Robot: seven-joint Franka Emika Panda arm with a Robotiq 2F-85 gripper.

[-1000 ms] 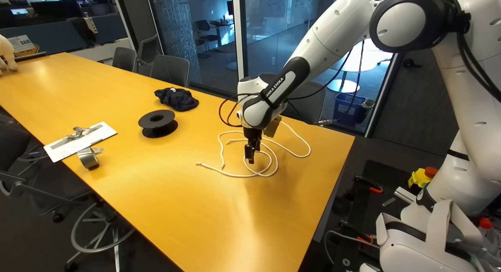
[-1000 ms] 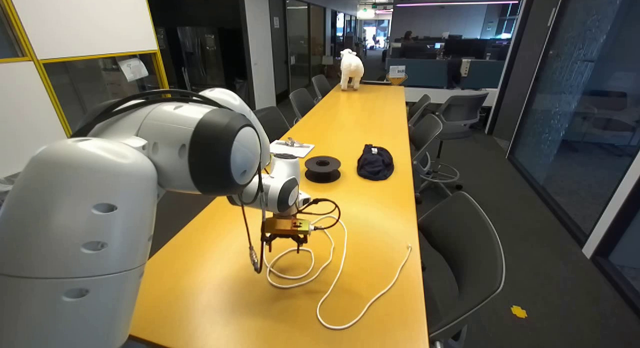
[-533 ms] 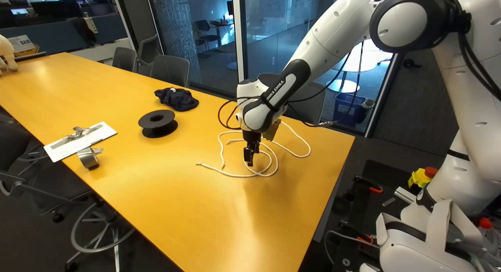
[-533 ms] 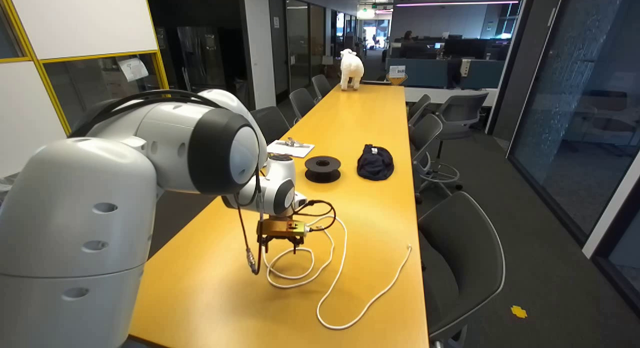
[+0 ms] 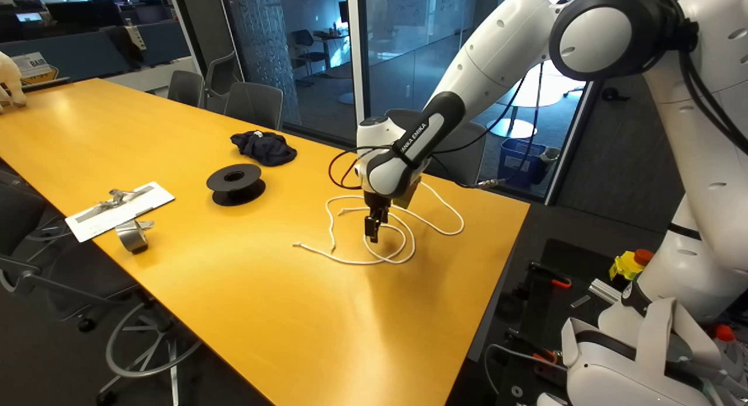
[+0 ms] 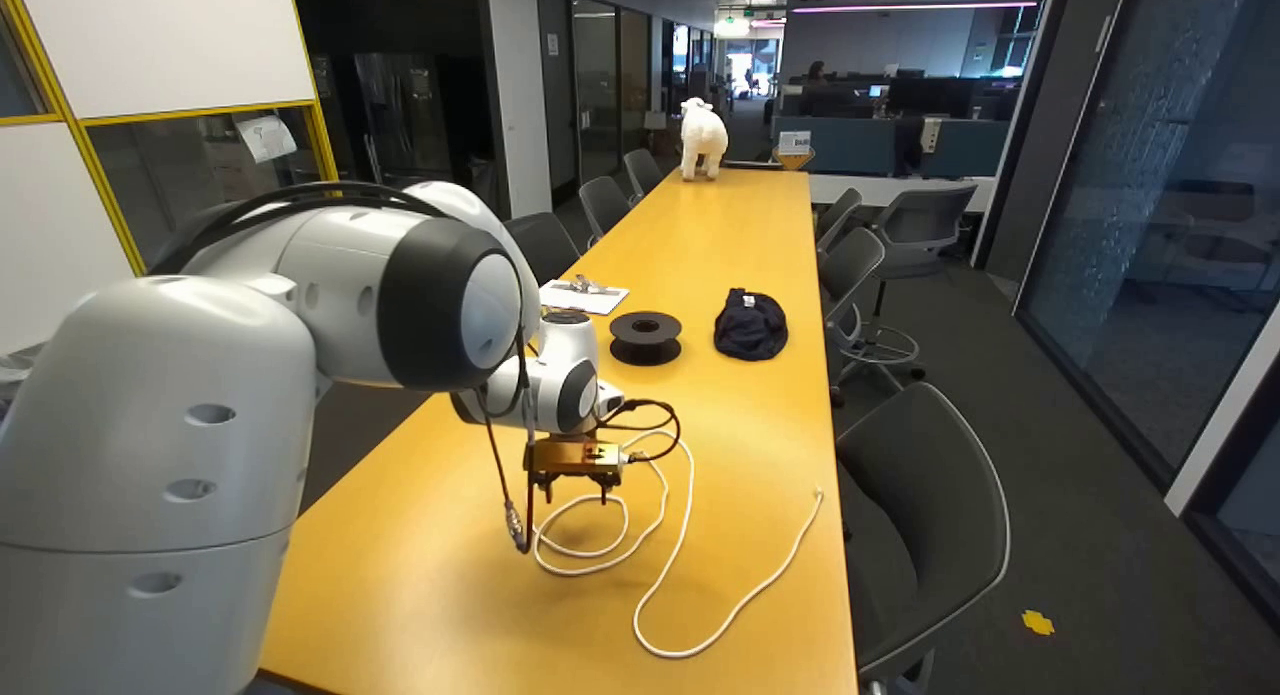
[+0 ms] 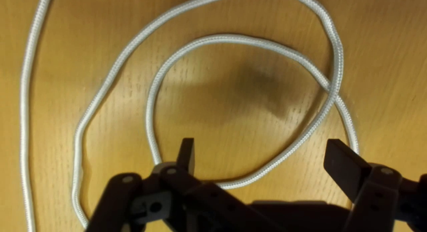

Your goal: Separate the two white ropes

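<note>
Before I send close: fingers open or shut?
Open. In the wrist view the fingers stand wide apart, with table and white rope visible through the gap and nothing clamped between them.

White braided ropes point(image 7: 338, 63); black claw point(image 7: 259, 154); yellow table point(image 5: 292, 312).

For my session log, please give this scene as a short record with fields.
Surface: yellow table
Rope 1: looped white rope, crossing itself in the wrist view
Rope 2: second white rope, apart from it in that view
Contact elsewhere: cannot tell, partly hidden
Gripper: open, above the looped white rope, gripping nothing
Also on table: black spool, dark fabric item, flat white board, silver tape roll
</note>
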